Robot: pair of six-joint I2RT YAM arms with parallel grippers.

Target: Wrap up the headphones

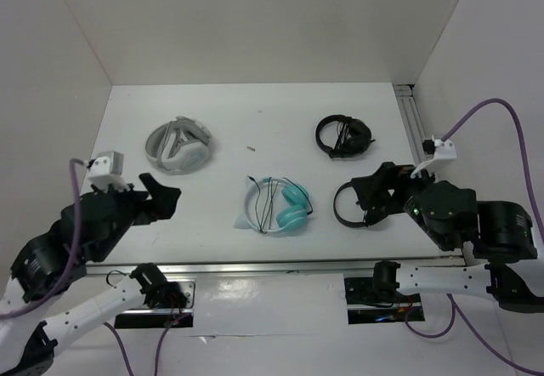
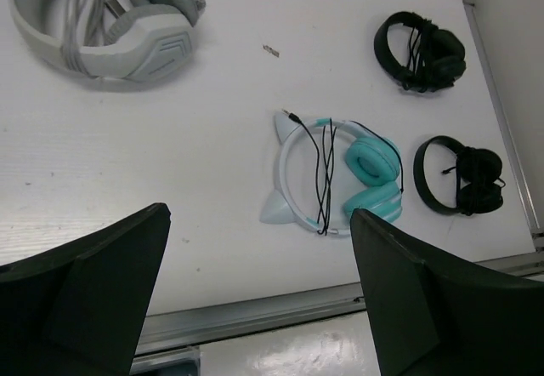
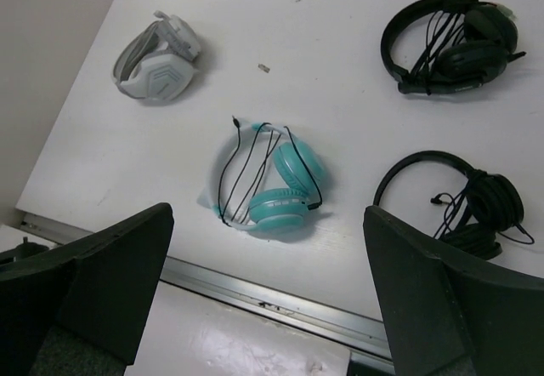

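headphones (image 1: pixel 293 211) flat on table (image 1: pixel 212 185), cable (image 2: pixel 324 180) draped across them | left gripper (image 1: pixel 161 194) released, empty, left of headphones | right gripper (image 1: pixel 372 199) released, empty, right of headphones

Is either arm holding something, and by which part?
Nothing is held: the left tool and right tool are open, the headphones lying free on the table.

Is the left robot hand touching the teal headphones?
Apart. The top view shows bare table between the left gripper and the teal headphones.
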